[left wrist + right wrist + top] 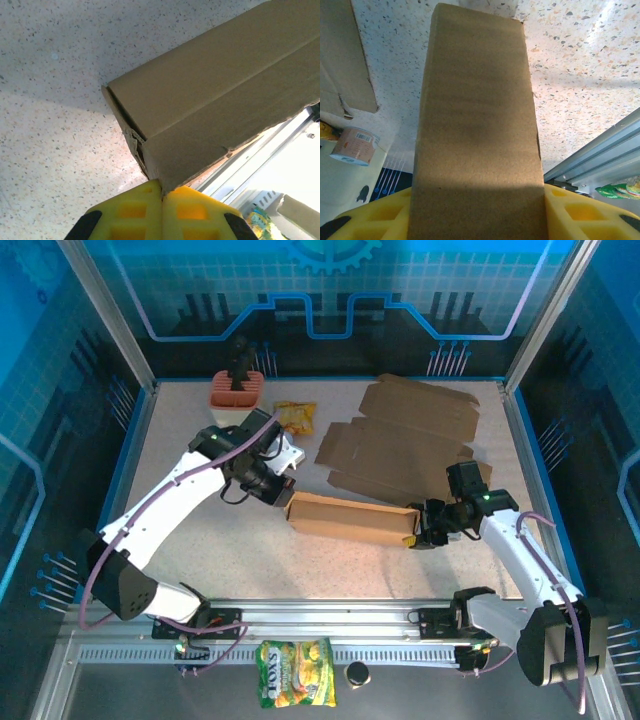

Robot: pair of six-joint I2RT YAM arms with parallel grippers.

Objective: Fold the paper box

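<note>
Two pincers share one job. The left pincer (pixel 284 490) is pinched tight on the left end edge of the paper box (pixel 350 518), probably to press that end closed. The right pincer (pixel 420 530) clamps the box's right end, steadying it above the desk (pixel 330 575).

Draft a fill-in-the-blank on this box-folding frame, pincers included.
The right pincer grips the long brown cardboard box at its ___ end. The left pincer, at the box's other end, is ___. The orange slatted basket stands in the speckled table's back-___ corner.
Missing words: right; shut; left.
</note>
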